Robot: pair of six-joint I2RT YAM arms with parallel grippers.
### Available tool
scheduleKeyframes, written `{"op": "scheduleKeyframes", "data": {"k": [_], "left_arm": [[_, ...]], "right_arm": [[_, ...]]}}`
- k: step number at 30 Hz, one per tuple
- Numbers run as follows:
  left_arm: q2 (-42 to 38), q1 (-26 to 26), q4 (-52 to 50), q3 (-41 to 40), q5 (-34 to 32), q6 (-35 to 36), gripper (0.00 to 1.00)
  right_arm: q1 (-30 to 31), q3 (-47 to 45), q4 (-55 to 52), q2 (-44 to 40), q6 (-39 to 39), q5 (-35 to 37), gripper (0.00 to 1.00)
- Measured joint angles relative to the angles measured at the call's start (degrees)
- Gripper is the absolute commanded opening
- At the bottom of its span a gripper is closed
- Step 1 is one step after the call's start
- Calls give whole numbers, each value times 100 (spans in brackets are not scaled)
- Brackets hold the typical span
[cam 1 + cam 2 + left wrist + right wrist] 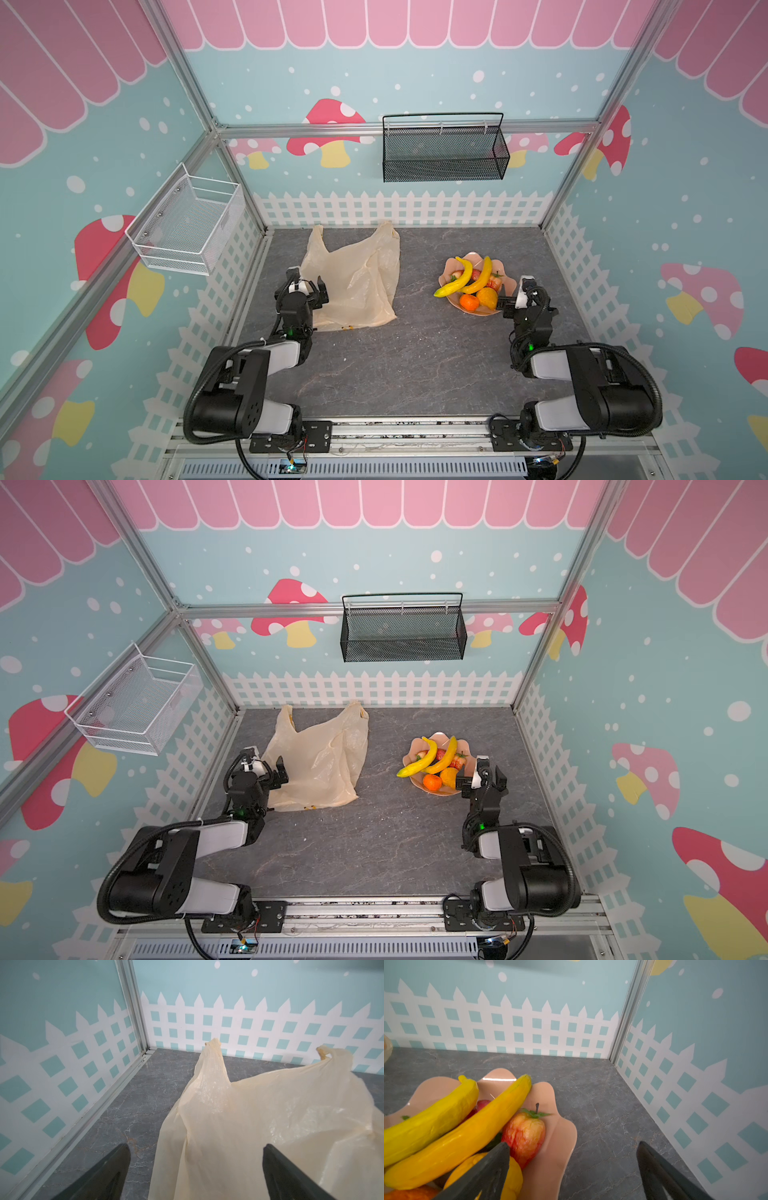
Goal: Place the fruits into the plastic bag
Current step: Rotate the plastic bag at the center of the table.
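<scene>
While the plastic bag (353, 282) lies flat and crinkled on the left half of the grey table (415, 361), its two handle loops are seen pointing toward the back fence wall. The left gripper (308, 286) is held at the bag's left edge, jaws spread wide, nothing pinched. In the left wrist view, one finger (116, 1167) is shown over bare table and the other over the bag's film. Across on the right, well apart from the bag, the fruits (473, 282) are heaped in the pink bowl (448, 266). A lemon-yellow banana (455, 279) and a deeper-yellow banana (480, 276) are laid side by side over the pile. Below them, a tangerine (469, 302) and a lumpy fruit (487, 297) are tucked at the near rim, and a red fruit (525, 1134) with green leaves is wedged under the deeper banana. The right gripper (515, 293) is parked at the bowl's near right side, jaws also spread, nothing grasped. One finger (488, 1172) is seen over the lumpy fruit, but contact cannot be judged. A white basket (187, 224) and a black basket (444, 149) are hung on the walls.
</scene>
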Motion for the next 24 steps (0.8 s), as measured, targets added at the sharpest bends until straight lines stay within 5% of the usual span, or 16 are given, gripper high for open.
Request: {"op": "scheduleKeyframes", "data": {"k": [6, 12, 24], "left_arm": [[-1388, -111, -1456, 361, 175, -258, 99], [-2083, -560, -3630, 1939, 592, -940, 99], [-26, -2131, -7466, 5184, 892, -1996, 99]], "right_arm": [[0, 116, -1261, -1537, 199, -223, 97], [2, 905, -3222, -2914, 660, -645, 97], [7, 1427, -5919, -3294, 1211, -1703, 97]]}}
